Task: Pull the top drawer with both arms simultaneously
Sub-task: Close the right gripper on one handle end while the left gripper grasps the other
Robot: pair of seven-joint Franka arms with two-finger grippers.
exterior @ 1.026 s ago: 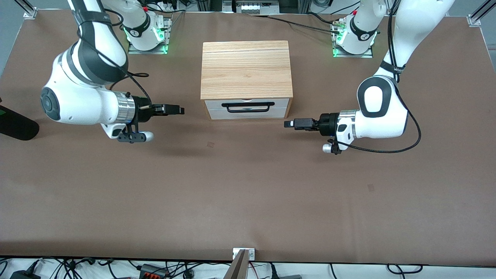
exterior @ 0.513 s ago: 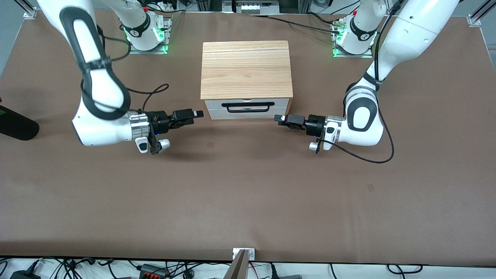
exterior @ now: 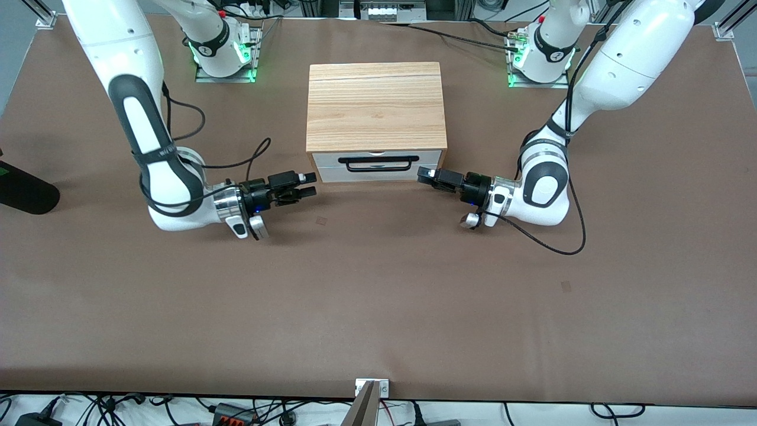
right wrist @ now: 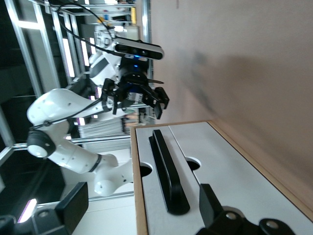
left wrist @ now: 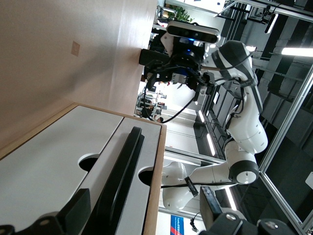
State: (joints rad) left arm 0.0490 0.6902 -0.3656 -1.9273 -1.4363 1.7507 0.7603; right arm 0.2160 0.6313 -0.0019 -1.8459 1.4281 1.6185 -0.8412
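Observation:
The light-wood cabinet [exterior: 375, 106] stands mid-table. Its top drawer [exterior: 326, 158] is shut, its white front flush with the cabinet, its black loop handle [exterior: 378, 163] free. My right gripper [exterior: 307, 184] is open and empty, well above the table beside the drawer front's end toward the right arm. My left gripper [exterior: 422, 176] is open and empty beside the other end. Both point at each other along the front. In the left wrist view the handle [left wrist: 117, 181] runs between my fingers [left wrist: 73, 213]. The right wrist view shows the handle [right wrist: 166, 171] the same way.
The lower white front panel [exterior: 331, 174] sits under the top drawer. A black object [exterior: 23, 189] lies at the table edge at the right arm's end. The arm bases [exterior: 222, 53] [exterior: 541, 56] stand farther from the camera than the cabinet. A metal bracket [exterior: 371, 387] sits at the near edge.
Both arms have swung down and inward; both grippers moved from out beside the cabinet to the two ends of the drawer front. The drawer has not moved.

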